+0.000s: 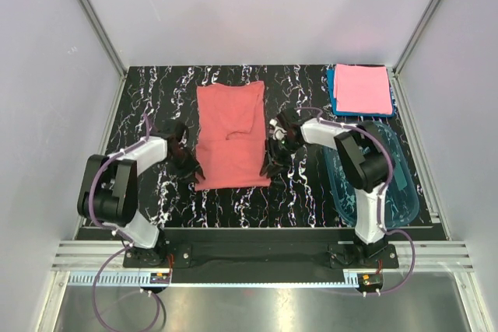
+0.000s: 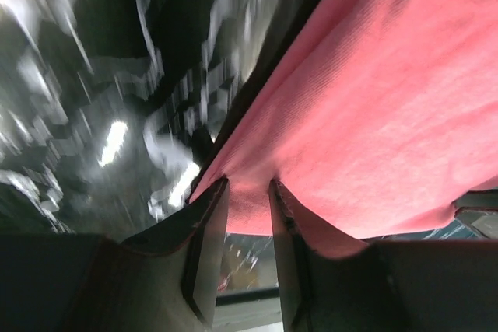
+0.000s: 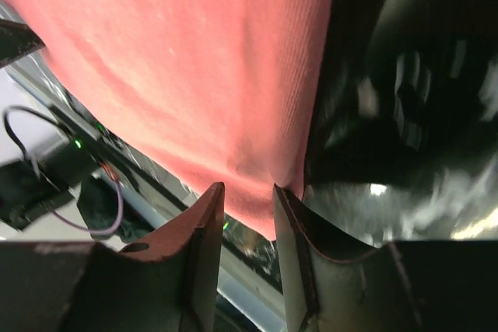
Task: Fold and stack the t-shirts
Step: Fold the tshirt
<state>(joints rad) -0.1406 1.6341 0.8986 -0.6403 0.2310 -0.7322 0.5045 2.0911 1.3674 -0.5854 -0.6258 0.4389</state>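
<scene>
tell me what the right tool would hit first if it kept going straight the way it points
The salmon t-shirt: its corner already sits between the fingers of the right tool. Behind it probably the table, though depth is unclear.

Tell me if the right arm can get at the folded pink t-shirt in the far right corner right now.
Probably yes: the right gripper's fingers are apart over the near right corner of the salmon t-shirt, with nothing to let go of first. The folded pink t-shirt lies uncovered, with nothing in between.
</scene>
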